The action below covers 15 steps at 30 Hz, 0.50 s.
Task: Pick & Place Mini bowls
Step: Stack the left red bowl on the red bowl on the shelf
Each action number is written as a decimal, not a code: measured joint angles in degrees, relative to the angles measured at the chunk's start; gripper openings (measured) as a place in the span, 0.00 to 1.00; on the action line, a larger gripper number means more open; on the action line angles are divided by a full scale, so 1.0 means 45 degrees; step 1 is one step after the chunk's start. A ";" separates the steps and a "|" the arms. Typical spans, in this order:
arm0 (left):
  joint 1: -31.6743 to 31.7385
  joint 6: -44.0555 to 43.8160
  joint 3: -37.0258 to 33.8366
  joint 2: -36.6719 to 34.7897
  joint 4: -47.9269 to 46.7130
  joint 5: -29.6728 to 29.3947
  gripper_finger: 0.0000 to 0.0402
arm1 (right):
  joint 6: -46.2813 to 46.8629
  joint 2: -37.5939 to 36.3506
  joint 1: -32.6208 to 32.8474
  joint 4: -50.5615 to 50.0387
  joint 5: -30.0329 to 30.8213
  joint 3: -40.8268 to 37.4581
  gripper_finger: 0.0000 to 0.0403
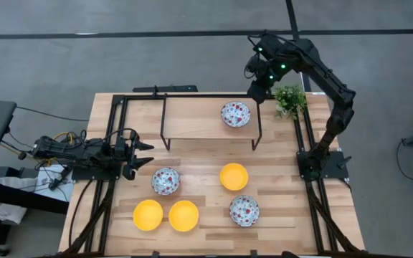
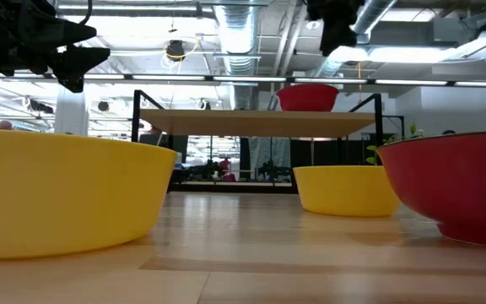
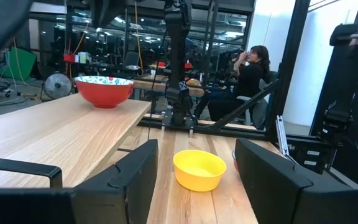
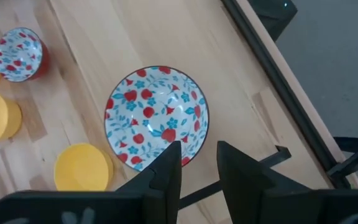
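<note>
Six mini bowls show in the high view. One floral bowl (image 1: 235, 114) rests by its base on a raised wooden shelf (image 1: 192, 122). On the table stand two more floral bowls (image 1: 165, 180) (image 1: 244, 210) and three yellow bowls (image 1: 234, 176) (image 1: 148, 215) (image 1: 183, 216). My right gripper (image 1: 258, 89) (image 4: 197, 149) is open and hovers above the shelf bowl (image 4: 157, 115), toward its far right side, well clear of it in the low view (image 2: 336, 34). My left gripper (image 1: 148, 154) (image 3: 196, 155) waits open at the table's left side.
A small green plant (image 1: 290, 100) stands at the table's far right corner, close to my right gripper. The shelf's black frame legs (image 1: 258, 136) stand on the table. A dark rail frames the table (image 1: 113, 129). A person sits in the room beyond (image 3: 250, 74).
</note>
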 joint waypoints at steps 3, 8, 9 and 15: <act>-0.0001 -0.0002 0.0005 0.0002 0.0000 -0.0002 0.53 | 0.0000 -0.0315 0.0000 0.0013 0.0000 0.0000 0.23; -0.0005 -0.0002 0.0000 0.0002 0.0000 -0.0002 0.53 | -0.0009 -0.0695 -0.0010 0.0045 0.0000 0.0000 0.23; -0.0005 -0.0002 0.0000 0.0002 0.0000 -0.0007 0.53 | -0.0009 -0.0739 -0.0010 0.0049 -0.0001 0.0000 0.23; -0.0004 -0.0002 0.0000 -0.0002 0.0005 -0.0007 0.53 | -0.0005 -0.0830 0.0000 0.0072 -0.0044 0.0000 0.23</act>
